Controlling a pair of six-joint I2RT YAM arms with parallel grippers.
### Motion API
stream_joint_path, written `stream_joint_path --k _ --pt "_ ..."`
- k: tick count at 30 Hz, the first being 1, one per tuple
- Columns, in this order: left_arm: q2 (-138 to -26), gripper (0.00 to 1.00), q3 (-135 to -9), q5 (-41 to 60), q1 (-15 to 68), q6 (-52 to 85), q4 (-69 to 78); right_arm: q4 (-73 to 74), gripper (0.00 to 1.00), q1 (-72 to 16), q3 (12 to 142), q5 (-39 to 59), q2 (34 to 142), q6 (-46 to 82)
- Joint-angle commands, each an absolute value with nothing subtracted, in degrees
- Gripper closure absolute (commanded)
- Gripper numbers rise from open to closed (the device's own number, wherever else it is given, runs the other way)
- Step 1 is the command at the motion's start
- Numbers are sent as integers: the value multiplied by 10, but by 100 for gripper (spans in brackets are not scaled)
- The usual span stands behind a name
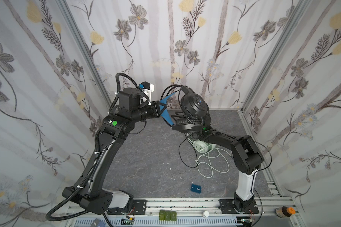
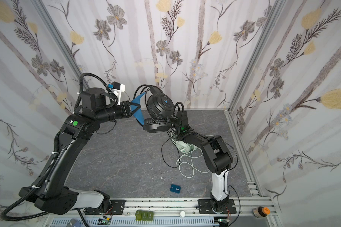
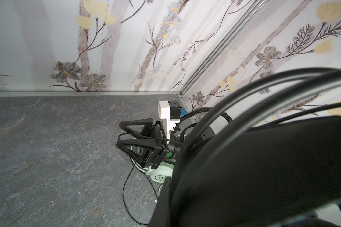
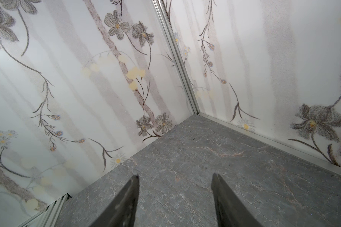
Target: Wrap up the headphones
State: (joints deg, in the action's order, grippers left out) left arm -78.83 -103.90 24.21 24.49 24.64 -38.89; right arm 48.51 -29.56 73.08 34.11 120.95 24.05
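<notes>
Left gripper (image 1: 162, 107): I clamp black headphones (image 1: 193, 107) by the blue band, aloft for winding
Right gripper (image 4: 175, 176): apart, ready for the cable (image 3: 123, 193)

Your surface (image 1: 146, 157) is a dark grey slab with pale marble-like veins. Toward its right edge, about midway between the far and near edges, you have the mint-green headset (image 1: 200, 147) lying on it, partly hidden under an arm in both top views. Its pale cable (image 1: 213, 167) sprawls in loose loops just nearer you. A thin black cable (image 1: 182, 157) curves down onto the surface just left of those loops. A small blue box (image 1: 196, 188) lies flat close to the near edge, right of centre. A few white specks (image 1: 167, 163) dot the middle.
</notes>
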Motion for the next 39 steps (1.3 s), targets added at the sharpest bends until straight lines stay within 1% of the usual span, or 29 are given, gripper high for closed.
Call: stream_joint_path --k 1,4,7,9,12,19,20,25,27,31,32,34,39 --pt "-790 100 -1042 259 242 275 -337 491 50 -296 737 336 1216 238" --pt "-791 100 -1042 258 241 278 -335 465 59 -299 747 333 1218 222" --pt "-789 100 -1035 257 241 285 -327 446 61 -300 750 324 1217 209" --pt "-784 100 -1025 257 241 290 -317 443 60 -300 750 323 1218 208" --pt "-777 100 -1011 255 239 299 -297 443 53 -299 754 324 1225 213" --pt "-765 100 -987 243 236 309 -275 432 52 -299 775 329 1250 221" --pt "-764 100 -985 239 236 311 -270 429 54 -299 776 330 1253 221" --pt "-759 100 -973 229 228 327 -242 407 72 -296 777 331 1256 215" --pt "-755 100 -966 226 220 339 -226 397 77 -296 778 330 1257 210" --pt "-753 100 -960 211 201 362 -209 359 94 -297 777 312 1249 194" --pt "-753 100 -961 203 198 365 -210 346 97 -298 773 302 1244 191" --pt "-753 100 -961 177 193 375 -205 324 100 -301 758 280 1230 185" --pt "-759 100 -950 98 190 400 -185 249 100 -328 703 202 1169 148"
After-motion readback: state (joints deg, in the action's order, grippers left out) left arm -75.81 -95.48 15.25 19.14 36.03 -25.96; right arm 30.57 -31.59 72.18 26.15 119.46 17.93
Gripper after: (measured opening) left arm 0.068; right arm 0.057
